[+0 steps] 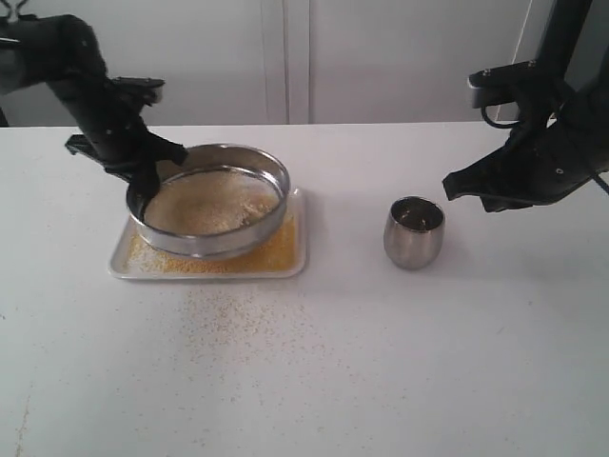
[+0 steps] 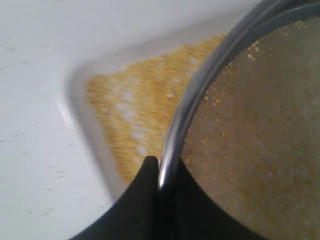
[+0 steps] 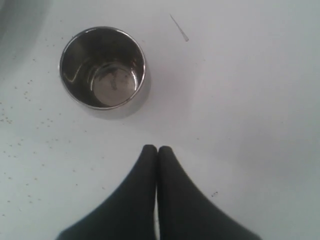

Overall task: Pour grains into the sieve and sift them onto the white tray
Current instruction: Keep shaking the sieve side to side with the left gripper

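Over the white tray [image 1: 118, 264], the left pincer [image 1: 143, 188] pinches the near-left rim of the sieve [image 1: 228, 246], one finger inside the ring and one outside; whether the sieve's base touches the tray cannot be told. The steel cup [image 1: 414, 231] stands upright and looks empty, well apart to the right, with the right pincer [image 1: 451, 187] pressed together on nothing, hovering beside it. Pouring therefore seems done and sifting is the step in hand: paler coarse grains [image 1: 205, 205] lie on the mesh with a few golden specks, and fine golden grains cover the tray below. The next move probably calls for short, level shakes that stay inside the tray's rim, since the sieve is nearly as wide as the tray and leaves little margin at any edge. Stray granules [image 1: 249, 319] already dot the surface [image 1: 447, 371] in front of the tray. Room is open toward the cup.
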Robot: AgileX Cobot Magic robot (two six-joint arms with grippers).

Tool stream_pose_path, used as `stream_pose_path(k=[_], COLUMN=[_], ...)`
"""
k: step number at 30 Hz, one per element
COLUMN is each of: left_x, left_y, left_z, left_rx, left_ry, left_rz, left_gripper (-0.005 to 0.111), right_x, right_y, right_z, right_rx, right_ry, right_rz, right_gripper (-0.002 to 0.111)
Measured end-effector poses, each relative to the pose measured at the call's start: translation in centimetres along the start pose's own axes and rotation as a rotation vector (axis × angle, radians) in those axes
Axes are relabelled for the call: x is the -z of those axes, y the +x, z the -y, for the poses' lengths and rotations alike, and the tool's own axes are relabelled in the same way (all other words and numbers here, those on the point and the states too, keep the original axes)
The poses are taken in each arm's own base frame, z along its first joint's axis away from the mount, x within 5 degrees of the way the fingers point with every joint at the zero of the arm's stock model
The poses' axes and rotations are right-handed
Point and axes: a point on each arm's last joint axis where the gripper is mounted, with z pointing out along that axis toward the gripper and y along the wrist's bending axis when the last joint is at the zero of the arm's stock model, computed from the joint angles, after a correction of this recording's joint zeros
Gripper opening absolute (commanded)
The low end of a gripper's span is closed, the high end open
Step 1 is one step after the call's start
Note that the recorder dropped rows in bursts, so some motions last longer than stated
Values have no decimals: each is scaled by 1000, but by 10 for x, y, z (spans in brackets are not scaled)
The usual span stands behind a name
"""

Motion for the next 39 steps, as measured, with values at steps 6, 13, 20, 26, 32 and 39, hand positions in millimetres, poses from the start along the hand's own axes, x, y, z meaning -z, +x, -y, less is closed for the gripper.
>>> stream_pose_path(k=[6,13,20,26,32,39], left_x=[4,7,-3,7,30,24], left_y=[-8,-4,-4,-5,-1,-1], left_z=[-6,-6,10,-8,-38,1], left_rx=[-3,82,-20,-20,71,-5], left_ry=[33,114,38,6,-60,5], left_rz=[95,62,32,67,80,26], left_gripper=[0,0,0,0,0,0], right_x=[0,0,0,0,0,0], right_y=[0,0,0,0,0,0], right_z=[0,0,0,0,0,0], right_rx=[0,0,0,0,0,0], right_ry=[0,0,0,0,0,0], right_rz=[0,0,0,0,0,0], right_gripper=[0,0,0,0,0,0])
